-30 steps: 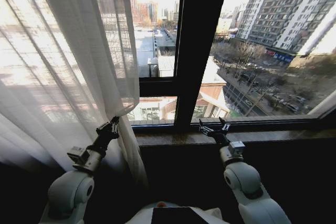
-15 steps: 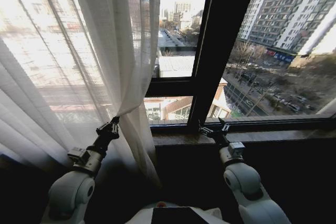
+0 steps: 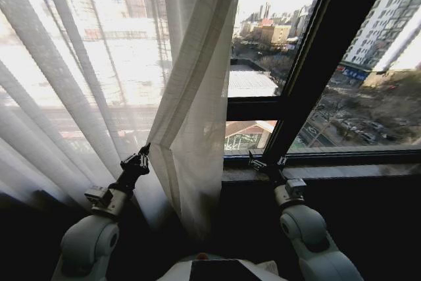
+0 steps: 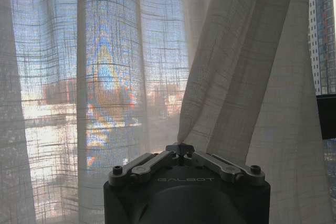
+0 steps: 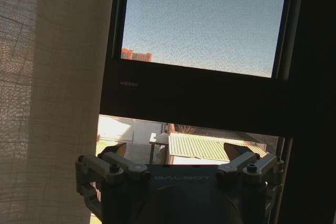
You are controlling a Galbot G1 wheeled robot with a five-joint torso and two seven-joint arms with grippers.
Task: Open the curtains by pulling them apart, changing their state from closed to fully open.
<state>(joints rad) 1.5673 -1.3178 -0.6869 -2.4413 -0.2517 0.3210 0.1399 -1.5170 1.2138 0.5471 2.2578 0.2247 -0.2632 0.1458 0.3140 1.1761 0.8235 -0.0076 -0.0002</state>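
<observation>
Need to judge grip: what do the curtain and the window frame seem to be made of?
Curtain: sheer woven fabric, probably linen-like or polyester; the weave shows and daylight passes through. The left hand pinches a fold. Window frame: dark, smooth, matte, likely painted metal, though I can't confirm.

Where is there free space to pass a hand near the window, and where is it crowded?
Free: the stone sill right of the open right gripper, below bare glass. Crowded: left of the dark frame bar, where the curtain hangs bunched, pinched by the left gripper.

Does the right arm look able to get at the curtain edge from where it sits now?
Probably yes: the right gripper is open over the sill, and the curtain's bunched edge hangs just to its left with nothing between.
</observation>
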